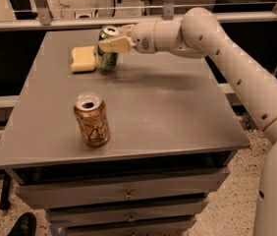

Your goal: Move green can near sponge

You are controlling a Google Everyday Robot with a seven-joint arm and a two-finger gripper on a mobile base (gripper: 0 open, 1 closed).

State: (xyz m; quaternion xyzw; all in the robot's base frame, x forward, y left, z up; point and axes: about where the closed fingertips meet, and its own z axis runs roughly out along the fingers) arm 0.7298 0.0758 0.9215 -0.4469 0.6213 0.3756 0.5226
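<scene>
The green can [106, 58] stands upright on the grey table [178, 112] at the far left, right beside the pale yellow sponge [83, 58]. My gripper [112, 39] reaches in from the right and its fingers are closed around the can's upper part. The can's base rests on or very near the tabletop, about a finger's width from the sponge's right edge.
An orange-tan can [92, 119] stands upright, opened, near the table's front left. Drawers [128, 195] sit under the tabletop. A metal rail [79, 14] runs behind the table. A shoe [23, 225] shows on the floor at the lower left.
</scene>
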